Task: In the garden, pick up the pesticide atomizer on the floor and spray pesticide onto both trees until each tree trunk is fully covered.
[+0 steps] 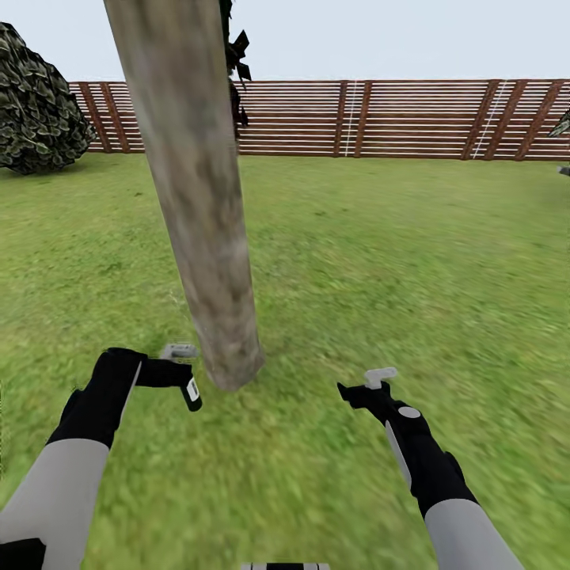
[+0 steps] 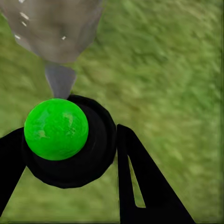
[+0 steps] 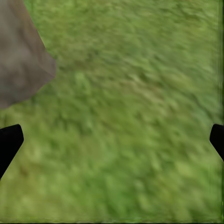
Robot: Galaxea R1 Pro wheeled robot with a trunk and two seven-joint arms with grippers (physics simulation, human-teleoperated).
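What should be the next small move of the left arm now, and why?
Probably raise the left claw slowly while spraying. It is shut on the pesticide atomizer, whose nozzle aims at the base of the tree trunk, close by. Only a few white specks show on the bark, and in the head view the trunk above looks bare. The right claw is open, over grass.

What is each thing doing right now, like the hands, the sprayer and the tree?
Left gripper: shut on the atomizer.
Atomizer: held, nozzle toward the trunk.
Right gripper: open, nothing in it, over the lawn.
Trunk: standing, leaning a little, a few white specks on it in the left wrist view.
Lawn: flat, green.
Fence: standing along the back.
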